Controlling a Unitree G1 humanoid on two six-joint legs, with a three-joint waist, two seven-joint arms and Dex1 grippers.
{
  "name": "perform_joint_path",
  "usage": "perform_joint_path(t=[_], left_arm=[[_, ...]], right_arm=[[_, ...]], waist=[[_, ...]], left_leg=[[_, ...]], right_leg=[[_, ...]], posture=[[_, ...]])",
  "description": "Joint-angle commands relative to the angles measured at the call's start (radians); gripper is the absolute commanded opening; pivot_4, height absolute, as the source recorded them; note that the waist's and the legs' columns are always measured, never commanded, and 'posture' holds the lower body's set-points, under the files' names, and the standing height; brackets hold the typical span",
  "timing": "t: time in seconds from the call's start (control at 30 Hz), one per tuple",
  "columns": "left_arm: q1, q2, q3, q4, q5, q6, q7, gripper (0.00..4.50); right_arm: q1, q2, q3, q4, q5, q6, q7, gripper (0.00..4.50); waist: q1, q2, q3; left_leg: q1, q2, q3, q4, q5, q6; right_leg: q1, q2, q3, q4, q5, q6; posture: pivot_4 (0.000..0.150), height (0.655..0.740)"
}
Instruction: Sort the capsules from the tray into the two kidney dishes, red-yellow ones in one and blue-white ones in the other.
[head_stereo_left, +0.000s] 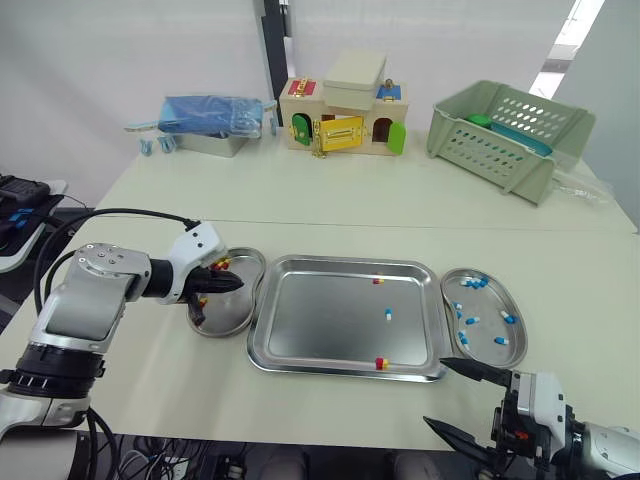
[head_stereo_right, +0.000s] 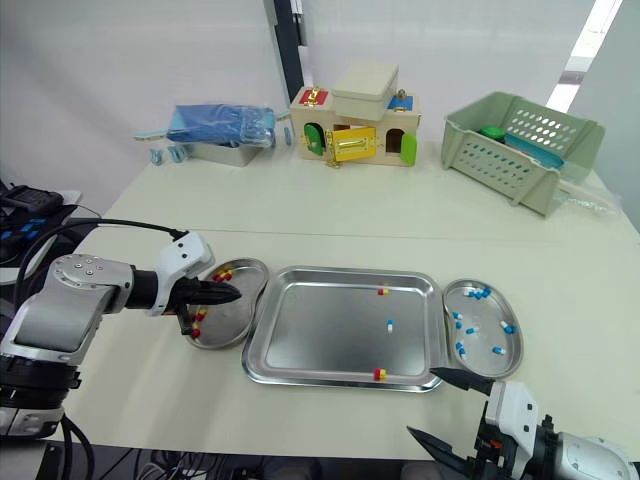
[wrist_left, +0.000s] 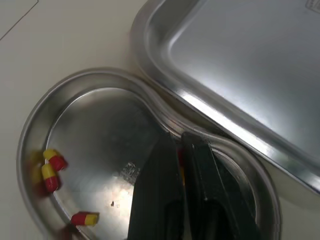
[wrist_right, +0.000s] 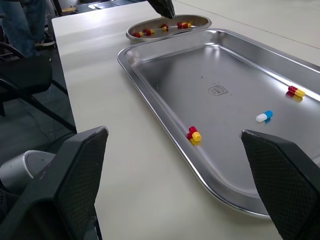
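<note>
The steel tray (head_stereo_left: 345, 262) holds a red-yellow capsule (head_stereo_left: 378, 281) near its far rim, a blue-white capsule (head_stereo_left: 388, 315) in the middle and another red-yellow capsule (head_stereo_left: 381, 363) at the near rim. Against the tray's left side lies the left kidney dish (head_stereo_left: 228, 318) with several red-yellow capsules (wrist_left: 50, 170). My left gripper (wrist_left: 179, 142) hovers over this dish, shut on a red-yellow capsule (wrist_left: 179, 161) that shows as a sliver between the fingers. Several blue-white capsules lie in the right kidney dish (head_stereo_left: 520, 340). My right gripper (head_stereo_left: 440, 393) stands wide open off the tray's near right corner, holding nothing.
At the back of the table stand a toy house (head_stereo_left: 345, 115), a green plastic basket (head_stereo_left: 505, 125) on the right and a blue bag on a metal box (head_stereo_left: 210, 120) on the left. Black cables run along my left arm.
</note>
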Motion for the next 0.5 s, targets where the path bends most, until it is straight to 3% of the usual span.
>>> perform_joint_path(t=[0.03,0.2,0.3,0.5], left_arm=[[0.004,0.022,0.029,-0.001,-0.02,-0.009,0.021,0.03],[0.0,0.015,0.013,0.019,-0.022,-0.018,0.039,0.03],[-0.008,0.009,-0.001,0.033,-0.019,-0.022,0.047,0.77],[-0.02,0.013,-0.014,0.046,-0.021,-0.027,0.045,2.73]], right_arm=[[-0.016,-0.006,0.005,0.0,0.023,0.004,0.011,4.5],[-0.024,-0.003,0.006,0.012,0.021,0.0,0.016,4.5],[-0.023,-0.001,0.004,0.014,0.019,-0.002,0.013,4.5],[-0.01,0.003,0.0,0.011,0.016,-0.008,0.009,4.5]], waist=[[0.0,0.0,0.0],[0.0,0.0,0.0],[0.0,0.0,0.0],[0.0,0.0,0.0]], left_leg=[[0.0,0.0,0.0,0.0,0.0,0.0],[0.0,0.0,0.0,0.0,0.0,0.0],[0.0,0.0,0.0,0.0,0.0,0.0],[0.0,0.0,0.0,0.0,0.0,0.0]], right_leg=[[0.0,0.0,0.0,0.0,0.0,0.0],[0.0,0.0,0.0,0.0,0.0,0.0],[0.0,0.0,0.0,0.0,0.0,0.0],[0.0,0.0,0.0,0.0,0.0,0.0]], posture=[[0.15,0.74],[0.15,0.74],[0.15,0.74],[0.15,0.74]])
